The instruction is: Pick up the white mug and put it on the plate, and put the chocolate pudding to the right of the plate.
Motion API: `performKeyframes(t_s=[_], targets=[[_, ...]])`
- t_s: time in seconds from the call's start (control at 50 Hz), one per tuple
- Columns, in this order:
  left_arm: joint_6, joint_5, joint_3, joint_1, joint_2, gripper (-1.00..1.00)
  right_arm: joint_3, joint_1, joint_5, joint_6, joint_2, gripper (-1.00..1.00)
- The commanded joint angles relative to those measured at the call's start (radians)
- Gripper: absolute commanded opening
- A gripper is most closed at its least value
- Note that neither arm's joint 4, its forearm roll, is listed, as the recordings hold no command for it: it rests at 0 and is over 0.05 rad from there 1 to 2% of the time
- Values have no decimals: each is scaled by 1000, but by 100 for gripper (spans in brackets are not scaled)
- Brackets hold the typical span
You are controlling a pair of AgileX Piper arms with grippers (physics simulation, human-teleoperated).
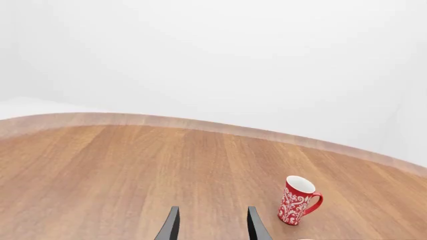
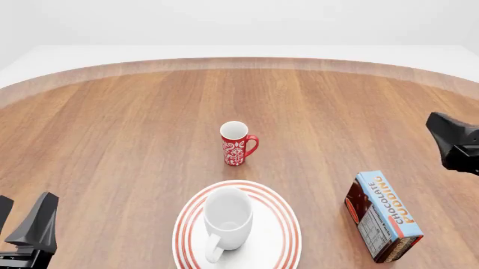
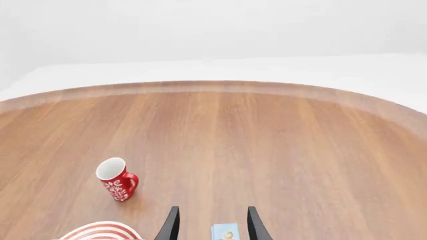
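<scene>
The white mug (image 2: 228,218) stands upright on the plate (image 2: 277,224) at the front middle, handle toward me. The chocolate pudding (image 2: 382,215) lies on the table right of the plate, blue face up, apart from it. My left gripper (image 1: 212,225) is open and empty; in the front view only part of the arm (image 2: 33,227) shows at the lower left. My right gripper (image 3: 212,225) is open and empty, well clear of the pudding; its arm (image 2: 456,141) enters at the right edge. The plate's rim (image 3: 100,231) shows in the right wrist view.
A red mug with white pattern (image 2: 236,143) stands upright behind the plate, near the table's middle; it also shows in the left wrist view (image 1: 297,200) and in the right wrist view (image 3: 116,179). The round wooden table's far edge (image 2: 247,63) curves across the back.
</scene>
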Motion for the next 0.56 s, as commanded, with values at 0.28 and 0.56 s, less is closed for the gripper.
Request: performKeyframes(t_s=[0.28,0.56], targets=[[23,-9,-4,-1,0,100,23,-58,-5,-48,-423,100],[17,-41,-5,30,0,100,5,-179,-49,-32,-541,100]])
